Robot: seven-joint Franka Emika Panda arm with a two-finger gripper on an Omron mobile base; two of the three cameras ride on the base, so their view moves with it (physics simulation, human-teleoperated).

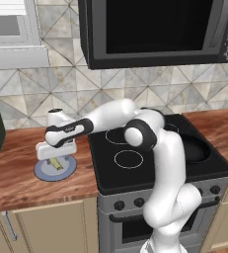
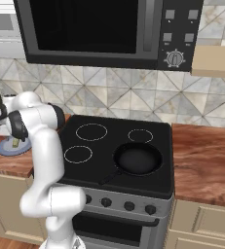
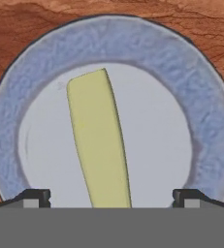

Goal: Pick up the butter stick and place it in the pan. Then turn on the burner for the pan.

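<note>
Butter (image 3: 98,145) lies on the grey-blue plate (image 3: 181,63), gripper (image 3: 111,196) hanging right above it, fingers spread wide either side; pan (image 2: 138,159) sits on the cooktop (image 2: 104,146).

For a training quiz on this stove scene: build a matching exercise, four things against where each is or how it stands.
Things:
1. butter stick
2. pan
3. plate
4. pincer

Places or states:
A. on the wooden counter, left of the cooktop
B. open, poised over the plate
C. lying on the plate
D. on the cooktop, at its front right

Pairs: 1-C, 2-D, 3-A, 4-B
</note>
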